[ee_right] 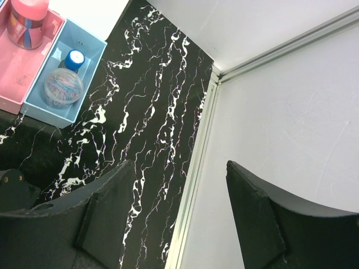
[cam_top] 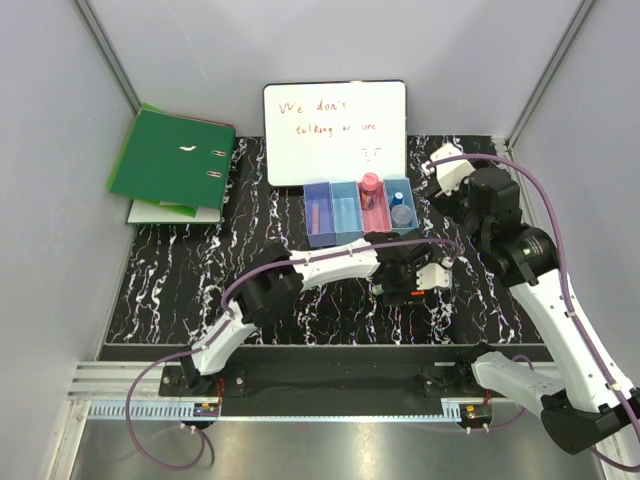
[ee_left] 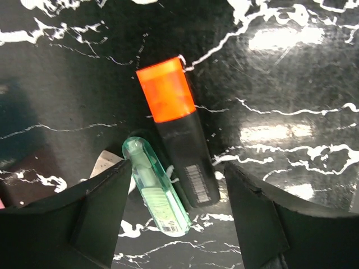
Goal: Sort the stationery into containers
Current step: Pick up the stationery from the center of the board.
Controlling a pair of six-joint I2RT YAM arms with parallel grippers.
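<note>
An orange highlighter (ee_left: 178, 140) with a black body and a translucent green highlighter (ee_left: 157, 190) lie side by side on the black marbled table. My left gripper (ee_left: 176, 168) is open and low over them, with both between its jaws and the green one close to the left finger. In the top view it (cam_top: 400, 272) sits just in front of the row of four bins (cam_top: 360, 238). The pink bin (ee_right: 11, 78) holds a pink-capped item (ee_right: 27, 19). The right light blue bin (ee_right: 96, 59) holds a blue-capped bottle (ee_right: 74, 59) and a round piece (ee_right: 63, 87). My right gripper (ee_right: 178, 168) is open, empty and raised to the right of the bins.
A whiteboard with red writing (cam_top: 335, 120) leans on the back wall behind the bins. A green ring binder (cam_top: 172, 160) lies at the back left. A small white piece (ee_left: 104, 162) shows behind my left finger. The right wall and its rail (ee_right: 196, 168) are close to my right gripper.
</note>
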